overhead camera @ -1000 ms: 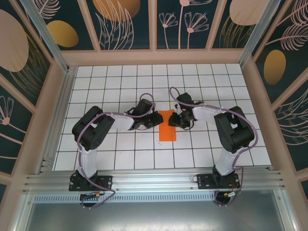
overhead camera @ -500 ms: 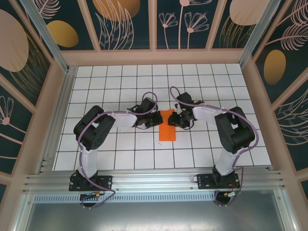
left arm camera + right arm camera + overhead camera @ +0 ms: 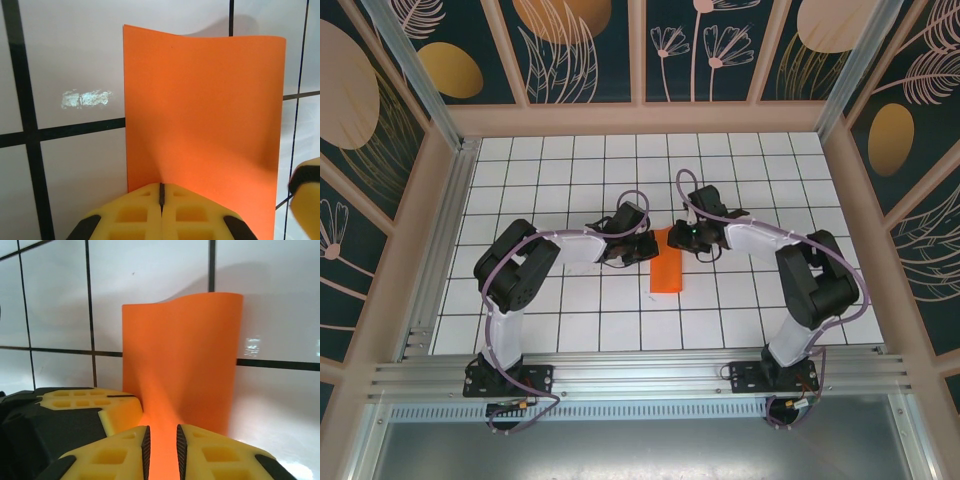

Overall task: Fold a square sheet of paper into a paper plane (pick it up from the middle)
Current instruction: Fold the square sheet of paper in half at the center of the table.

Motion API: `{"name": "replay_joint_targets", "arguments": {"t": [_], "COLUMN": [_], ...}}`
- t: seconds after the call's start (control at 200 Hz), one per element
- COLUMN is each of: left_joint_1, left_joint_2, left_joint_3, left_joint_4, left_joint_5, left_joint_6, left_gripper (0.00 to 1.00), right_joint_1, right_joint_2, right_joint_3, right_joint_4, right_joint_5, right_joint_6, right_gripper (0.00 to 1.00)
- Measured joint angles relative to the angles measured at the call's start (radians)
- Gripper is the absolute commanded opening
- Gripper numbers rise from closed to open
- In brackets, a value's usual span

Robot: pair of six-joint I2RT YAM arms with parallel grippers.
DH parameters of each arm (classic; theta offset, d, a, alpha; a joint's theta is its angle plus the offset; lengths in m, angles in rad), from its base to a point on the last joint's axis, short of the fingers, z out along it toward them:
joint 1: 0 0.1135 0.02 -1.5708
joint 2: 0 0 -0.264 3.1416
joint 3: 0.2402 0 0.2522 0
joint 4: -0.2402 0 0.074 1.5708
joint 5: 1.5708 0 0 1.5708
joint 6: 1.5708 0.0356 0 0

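Note:
The square sheet of paper [image 3: 668, 264] is bright orange and lies as a narrow rectangle on the white grid table [image 3: 570, 310] between the two arms. My left gripper [image 3: 649, 249] is low at its left edge. In the left wrist view that gripper [image 3: 161, 186] is shut on the paper [image 3: 205, 110], which puckers up toward the tips. My right gripper [image 3: 682, 238] is at the sheet's far right corner. In the right wrist view its jaws [image 3: 161, 440] stand narrowly open with a raised ridge of paper [image 3: 182, 350] between the pads. The left gripper's yellow finger [image 3: 85, 405] is beside it.
Patterned walls enclose the table on the far, left and right sides. An aluminium rail [image 3: 640, 380] with both arm bases runs along the near edge. White tiles stretch around the paper on all sides.
The left gripper has closed fully on the paper's left edge. The right gripper has risen at the sheet's far end and its jaws have narrowed around the paper.

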Motion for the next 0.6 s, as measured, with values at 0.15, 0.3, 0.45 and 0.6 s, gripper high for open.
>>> {"name": "replay_joint_targets", "arguments": {"t": [0.15, 0.3, 0.45, 0.6], "left_joint_1": [-0.001, -0.001, -0.003, -0.003], "left_joint_2": [0.004, 0.008, 0.01, 0.014], "left_joint_3": [0.007, 0.017, 0.022, 0.026], "left_joint_4": [-0.005, -0.016, -0.024, -0.024], "left_joint_5": [-0.004, -0.008, -0.014, -0.015], "left_joint_6": [0.0, 0.007, 0.013, 0.018], "left_gripper": [0.03, 0.03, 0.03, 0.03], "right_joint_1": [0.002, -0.005, -0.031, -0.079], "right_joint_2": [0.074, 0.108, 0.107, 0.074], "right_joint_3": [0.0, 0.0, -0.021, -0.074], "right_joint_4": [0.008, 0.008, 0.033, 0.064], "right_joint_5": [-0.042, -0.063, -0.095, -0.115], "right_joint_6": [-0.002, -0.004, -0.011, -0.019], "right_gripper": [0.2, 0.2, 0.2, 0.2]}}
